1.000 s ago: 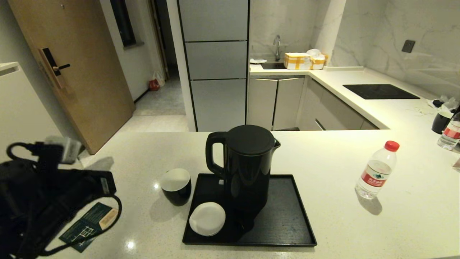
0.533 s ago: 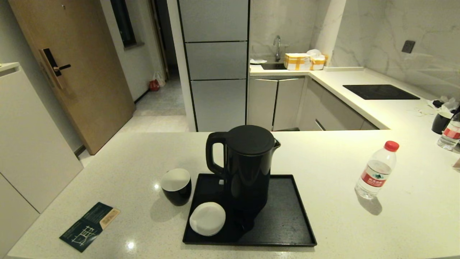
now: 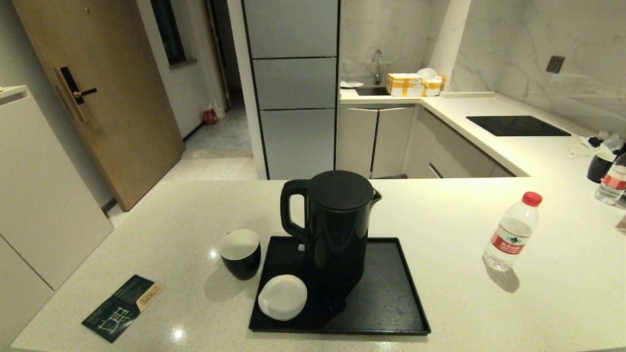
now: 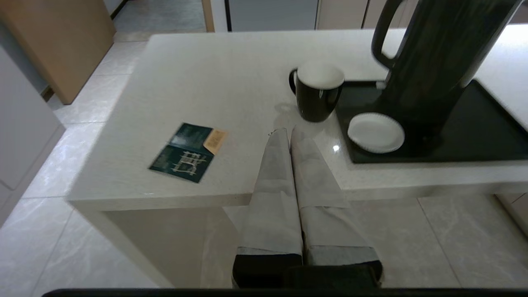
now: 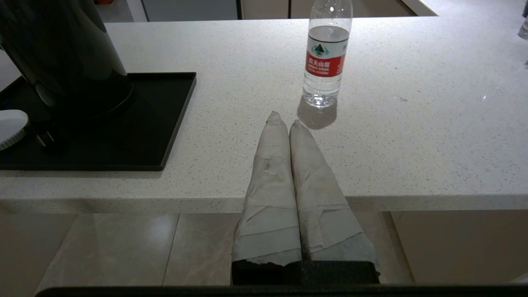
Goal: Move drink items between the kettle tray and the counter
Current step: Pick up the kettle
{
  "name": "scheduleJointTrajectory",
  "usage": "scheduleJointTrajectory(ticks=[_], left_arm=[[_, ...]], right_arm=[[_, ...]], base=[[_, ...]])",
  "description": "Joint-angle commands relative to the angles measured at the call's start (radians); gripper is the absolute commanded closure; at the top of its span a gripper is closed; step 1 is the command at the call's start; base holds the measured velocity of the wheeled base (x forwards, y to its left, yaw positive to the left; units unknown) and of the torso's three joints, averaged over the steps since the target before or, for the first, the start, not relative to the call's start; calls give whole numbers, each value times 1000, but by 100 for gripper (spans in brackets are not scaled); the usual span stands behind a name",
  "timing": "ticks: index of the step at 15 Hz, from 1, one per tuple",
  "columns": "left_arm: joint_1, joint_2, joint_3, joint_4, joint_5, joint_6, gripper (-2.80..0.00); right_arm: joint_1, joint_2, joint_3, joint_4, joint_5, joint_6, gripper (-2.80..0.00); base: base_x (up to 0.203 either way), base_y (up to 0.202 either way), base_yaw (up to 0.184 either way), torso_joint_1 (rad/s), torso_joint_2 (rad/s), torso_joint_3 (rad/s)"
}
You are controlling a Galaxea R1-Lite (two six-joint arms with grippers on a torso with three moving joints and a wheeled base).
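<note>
So the counter (image 3: 440,220) takes up most of what I'm looking at, pale and speckled. The tray (image 3: 391,298) sits on it near the front edge, and I'll place everything else off that. The kettle (image 3: 337,234) stands upright on the tray, on its left half, handle out to the left. A white saucer (image 3: 282,297) lies on the tray too, front left corner, just beside the kettle's foot. The bottle (image 3: 512,231) is upright on the counter, well off to the right of the tray. The cup (image 3: 239,253) is on the counter just beside the tray's left edge, not on it. A dark green card (image 3: 122,307) lies flat on the counter, well left of the tray.

My left gripper (image 4: 288,134) hangs out in front of the counter edge, pointing near the cup, fingers pressed together on nothing. My right gripper (image 5: 284,123) hangs the same way, closed and empty, its tips pointing just short of the bottle.
</note>
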Motion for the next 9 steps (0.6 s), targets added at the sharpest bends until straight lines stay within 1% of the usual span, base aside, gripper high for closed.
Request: scheduleJointTrajectory(ticks=[1,2,3,4,5,6,7,9], left_arm=[[5,-86,254,-260,-12,4,0],[6,-84,329,-395,-19,5,0],[7,-84,408,-506,-47,-7,0],[8,-83,453,-579,-61,-47,0],[8,-83,459,-587,-60,-93,0],[9,-82,459,-556,3,-105,0],[9,-83,449,-496,60,-96,0],[9,-83,449,-493,65,-85,0]], right_arm=[[0,2,0,0,0,0,0],[0,2,0,0,0,0,0],[0,2,0,0,0,-1,0],[0,2,0,0,0,0,0],[0,2,0,0,0,0,0],[0,1,0,0,0,-1,0],[0,0,0,0,0,0,0],[0,2,0,0,0,-1,0]], base=[[0,0,0,0,0,0],[0,0,0,0,0,0],[0,0,0,0,0,0],[0,0,0,0,0,0],[0,0,0,0,0,0],[0,0,0,0,0,0],[0,0,0,0,0,0],[0,0,0,0,0,0]])
